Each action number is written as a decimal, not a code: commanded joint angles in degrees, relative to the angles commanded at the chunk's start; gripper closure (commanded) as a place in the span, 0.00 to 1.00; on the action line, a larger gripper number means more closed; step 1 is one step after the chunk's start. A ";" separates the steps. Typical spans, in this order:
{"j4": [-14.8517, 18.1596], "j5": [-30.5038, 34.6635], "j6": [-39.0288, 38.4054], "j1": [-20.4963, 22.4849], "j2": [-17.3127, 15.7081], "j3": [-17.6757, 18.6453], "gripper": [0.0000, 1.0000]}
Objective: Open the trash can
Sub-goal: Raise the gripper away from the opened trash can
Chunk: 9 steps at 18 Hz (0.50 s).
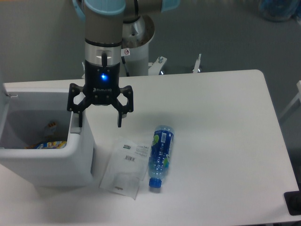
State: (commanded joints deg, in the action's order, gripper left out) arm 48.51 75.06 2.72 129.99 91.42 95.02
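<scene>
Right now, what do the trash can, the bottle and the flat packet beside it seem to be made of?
The trash can: probably white plastic, smooth with a matte look and rounded moulded corners. The bottle: likely clear blue-tinted plastic, glossy, with a printed label. The flat packet: seems a thin transparent plastic bag, its barcode sticker showing and the table visible through it.

Smooth white plastic trash can (80, 160), glossy clear-blue plastic bottle (161, 154), seemingly crinkled transparent bag (124, 166), matt table (221, 141).
</scene>
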 joint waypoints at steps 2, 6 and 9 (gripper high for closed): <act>0.00 0.00 0.17 0.18 -1.06 -0.88 0.00; 0.00 0.35 2.36 4.73 -1.15 -2.02 0.00; 0.18 0.53 6.93 9.66 -0.45 -2.12 0.00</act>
State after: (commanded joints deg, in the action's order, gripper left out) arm 48.69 75.59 9.65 139.65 90.96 92.90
